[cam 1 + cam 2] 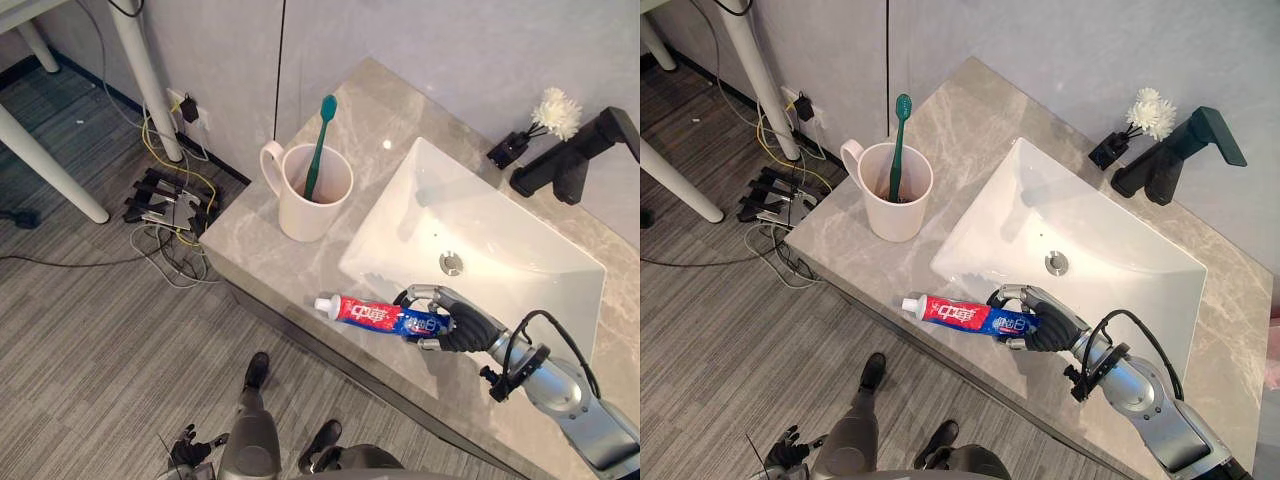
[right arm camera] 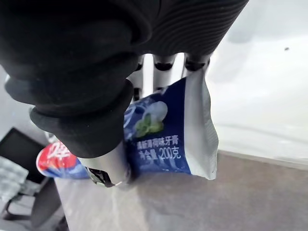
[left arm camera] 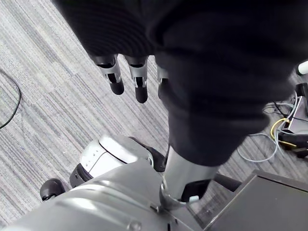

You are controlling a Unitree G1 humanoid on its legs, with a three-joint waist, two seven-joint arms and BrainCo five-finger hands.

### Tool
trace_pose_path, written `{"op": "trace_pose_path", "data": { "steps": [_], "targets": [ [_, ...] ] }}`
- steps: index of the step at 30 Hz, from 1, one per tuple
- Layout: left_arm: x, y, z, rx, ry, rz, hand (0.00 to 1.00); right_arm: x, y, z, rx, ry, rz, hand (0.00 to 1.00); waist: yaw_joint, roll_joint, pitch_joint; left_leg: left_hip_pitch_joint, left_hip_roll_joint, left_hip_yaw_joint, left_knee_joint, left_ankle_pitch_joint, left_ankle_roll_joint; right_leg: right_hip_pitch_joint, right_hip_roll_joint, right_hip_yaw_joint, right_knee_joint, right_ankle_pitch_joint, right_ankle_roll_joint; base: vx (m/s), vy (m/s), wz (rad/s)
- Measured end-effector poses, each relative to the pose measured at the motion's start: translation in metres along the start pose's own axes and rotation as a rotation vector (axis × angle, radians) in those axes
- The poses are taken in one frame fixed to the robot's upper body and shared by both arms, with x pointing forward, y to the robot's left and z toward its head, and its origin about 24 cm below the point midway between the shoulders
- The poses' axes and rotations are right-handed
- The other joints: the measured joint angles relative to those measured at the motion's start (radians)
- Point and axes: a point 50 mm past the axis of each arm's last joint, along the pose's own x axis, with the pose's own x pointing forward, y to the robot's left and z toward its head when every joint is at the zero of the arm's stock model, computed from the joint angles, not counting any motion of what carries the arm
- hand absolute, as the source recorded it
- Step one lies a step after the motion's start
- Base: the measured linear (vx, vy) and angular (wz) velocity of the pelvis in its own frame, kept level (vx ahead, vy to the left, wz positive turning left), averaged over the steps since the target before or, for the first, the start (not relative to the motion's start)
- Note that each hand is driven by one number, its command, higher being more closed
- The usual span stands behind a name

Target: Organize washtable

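The right hand (image 1: pixel 455 325) has its fingers and thumb curled round the crimped tail of the toothpaste tube (image 1: pixel 372 316), which lies level along the front strip of the grey marbled worktop (image 1: pixel 260 250), just before the white sink (image 1: pixel 500 230); the tube looks light, soft and glossy, likely to buckle or slip, so a hold nearer its fuller middle seems safer; the smooth cream cup (image 1: pixel 312 205) holds a green toothbrush (image 1: pixel 320 145); the left hand (image 3: pixel 115 79) hangs with relaxed fingers.

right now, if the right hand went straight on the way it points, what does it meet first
Likely the cup with the toothbrush; the right hand grips the toothpaste. Depth is unclear.
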Motion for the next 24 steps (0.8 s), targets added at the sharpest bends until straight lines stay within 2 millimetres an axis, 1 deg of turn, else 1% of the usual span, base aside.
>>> {"op": "trace_pose_path", "data": {
  "steps": [3,4,6,8,9,12,13,15,16,17,18,19,20,22,23,24],
  "targets": [
    [0.0,0.003,0.002,-0.058,-0.007,0.023,0.0,0.003,-0.004,0.002,-0.027,-0.012,-0.007,1.0,0.0,0.006,0.005,0.013,0.001,0.018,0.0,0.0,0.0,0.0,-0.002,0.024,0.0,-0.001,-0.002,-0.05,0.023,-0.18],
    [0.0,0.005,0.003,-0.119,-0.017,0.049,0.0,0.004,-0.004,0.002,-0.038,-0.013,-0.007,1.0,0.0,0.011,0.006,0.02,0.0,0.026,0.0,-0.001,0.0,0.006,-0.004,0.035,0.0,-0.001,-0.002,-0.03,0.023,-0.14],
    [0.0,0.01,0.008,-0.168,-0.036,0.07,0.0,0.004,-0.004,0.002,-0.045,-0.011,-0.006,1.0,-0.001,0.015,0.008,0.031,0.0,0.028,0.0,-0.001,0.0,0.017,-0.01,0.039,-0.001,-0.001,-0.002,-0.04,0.026,-0.08],
    [0.001,0.018,0.016,-0.293,-0.077,0.114,0.0,0.004,-0.005,0.001,-0.057,-0.008,-0.006,1.0,-0.001,0.023,0.004,0.046,-0.001,0.035,-0.001,-0.003,0.002,0.025,-0.012,0.045,-0.001,-0.002,-0.002,-0.04,0.019,-0.07],
    [0.0,0.02,0.018,-0.326,-0.088,0.128,0.0,0.005,-0.006,0.001,-0.061,-0.008,-0.007,1.0,-0.002,0.025,0.002,0.047,-0.001,0.037,-0.001,-0.003,0.002,0.027,-0.012,0.046,-0.001,-0.002,-0.002,-0.02,0.011,-0.06],
    [-0.001,0.034,0.029,-0.47,-0.157,0.2,0.0,0.008,-0.011,0.002,-0.097,-0.018,0.014,1.0,-0.003,0.049,-0.019,0.055,-0.001,0.04,-0.001,-0.002,0.002,0.035,-0.014,0.05,0.0,-0.001,-0.001,-0.01,0.005,-0.03],
    [-0.002,0.037,0.031,-0.493,-0.173,0.214,0.0,0.009,-0.012,0.003,-0.1,-0.02,0.017,1.0,-0.003,0.054,-0.026,0.056,-0.001,0.041,0.0,-0.002,0.002,0.035,-0.014,0.05,0.0,-0.001,-0.001,0.0,0.0,0.0],
    [-0.005,0.05,0.04,-0.591,-0.235,0.271,0.0,0.011,-0.014,0.005,-0.115,-0.035,0.038,1.0,-0.002,0.076,-0.042,0.076,-0.005,0.049,0.0,-0.002,0.002,0.051,-0.014,0.047,0.0,-0.001,-0.001,0.0,0.0,0.0],
    [-0.006,0.053,0.043,-0.617,-0.251,0.285,0.0,0.012,-0.015,0.006,-0.119,-0.041,0.039,1.0,-0.003,0.081,-0.05,0.077,-0.005,0.049,0.0,-0.002,0.002,0.052,-0.014,0.047,0.0,-0.001,-0.001,0.0,0.0,0.0],
    [-0.008,0.059,0.048,-0.668,-0.295,0.309,0.0,0.013,-0.017,0.01,-0.129,-0.06,0.037,1.0,-0.003,0.092,-0.063,0.079,-0.004,0.05,-0.001,-0.002,0.002,0.054,-0.014,0.047,0.0,-0.001,-0.001,-0.03,-0.002,-0.02],
    [-0.009,0.061,0.051,-0.695,-0.315,0.319,0.0,0.015,-0.019,0.012,-0.126,-0.072,0.032,1.0,-0.004,0.098,-0.067,0.082,-0.003,0.05,-0.001,-0.002,0.002,0.056,-0.014,0.048,0.0,-0.001,-0.001,-0.06,-0.002,-0.03],
    [-0.013,0.066,0.06,-0.751,-0.372,0.337,0.0,0.018,-0.025,0.019,-0.121,-0.109,0.021,1.0,-0.004,0.112,-0.077,0.089,-0.003,0.05,-0.001,-0.002,0.002,0.064,-0.014,0.048,-0.001,-0.001,-0.001,-0.06,-0.002,0.02],
    [-0.016,0.068,0.067,-0.773,-0.416,0.338,0.0,0.019,-0.029,0.025,-0.121,-0.139,0.006,1.0,-0.006,0.119,-0.086,0.089,-0.002,0.051,-0.002,-0.004,0.001,0.066,-0.014,0.047,-0.002,-0.002,-0.001,-0.07,-0.002,0.05],
    [-0.023,0.071,0.082,-0.787,-0.498,0.342,0.0,0.023,-0.038,0.037,-0.116,-0.201,-0.038,1.0,-0.005,0.128,-0.102,0.089,-0.001,0.052,-0.003,-0.006,-0.002,0.066,-0.014,0.047,-0.002,-0.004,-0.003,-0.05,-0.003,0.02],
    [-0.034,0.08,0.099,-0.797,-0.601,0.351,0.0,0.028,-0.047,0.049,-0.104,-0.278,-0.088,1.0,-0.005,0.132,-0.122,0.091,0.0,0.053,-0.003,-0.006,-0.002,0.067,-0.014,0.048,-0.004,-0.004,-0.003,-0.04,-0.006,-0.02],
    [-0.038,0.082,0.106,-0.8,-0.634,0.355,0.0,0.028,-0.05,0.052,-0.104,-0.298,-0.106,1.0,-0.004,0.134,-0.128,0.091,0.0,0.053,-0.003,-0.006,-0.002,0.067,-0.014,0.048,-0.005,-0.004,-0.003,0.0,0.0,0.0]
  ]
}}
